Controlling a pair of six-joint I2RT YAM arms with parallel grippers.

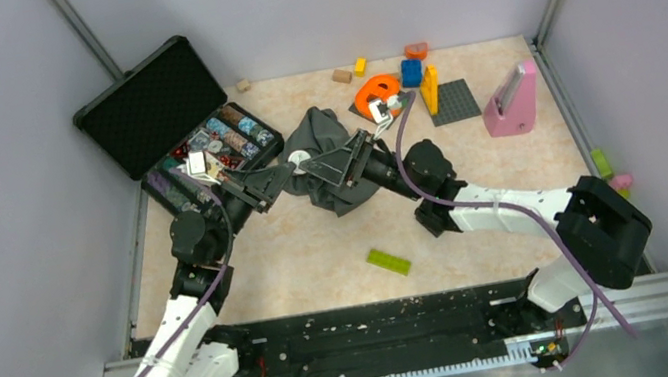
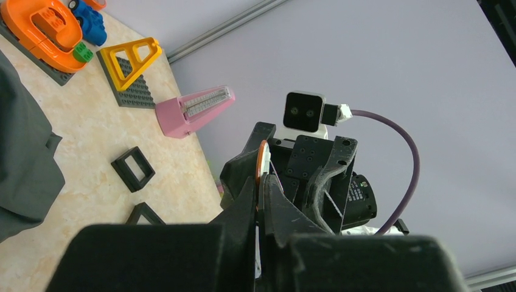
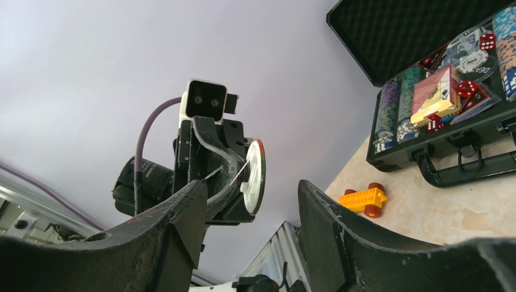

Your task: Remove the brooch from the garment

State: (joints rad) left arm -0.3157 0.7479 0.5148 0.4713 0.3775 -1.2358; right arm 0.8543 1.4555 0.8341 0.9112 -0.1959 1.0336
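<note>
The left gripper (image 2: pixel 260 204) has the brooch (image 3: pixel 254 176), and it's a tight pinch: both fingers are pressed narrow onto the edge of the little round disc. The disc shows a white face and an orange-red rim, and a thin pin slants off its back. It's up in the air at the left edge of the garment (image 1: pixel 323 129). Both wrist cameras show the opposite gripper behind it and no cloth hanging from it.

The right gripper (image 3: pixel 248 210) is right there facing it, above the garment's middle. Its 2 fingers are spread partway with nothing between them. The brooch sits straight ahead in that gap, but the fingers are not touching it.

The garment itself is a crumpled dark grey heap on the table, lying under the right gripper.

Around it:
- Far-left of the garment, an open black case (image 1: pixel 159 100) holds chips, dice and cards.
- Just beyond the garment to the right is a big orange toy (image 1: pixel 376 93).
- Well off to the garment's right stands a pink wedge-shaped block (image 1: pixel 511 102).
- On the near side of the garment, 1 green brick (image 1: pixel 388 261) lies on its own.
</note>
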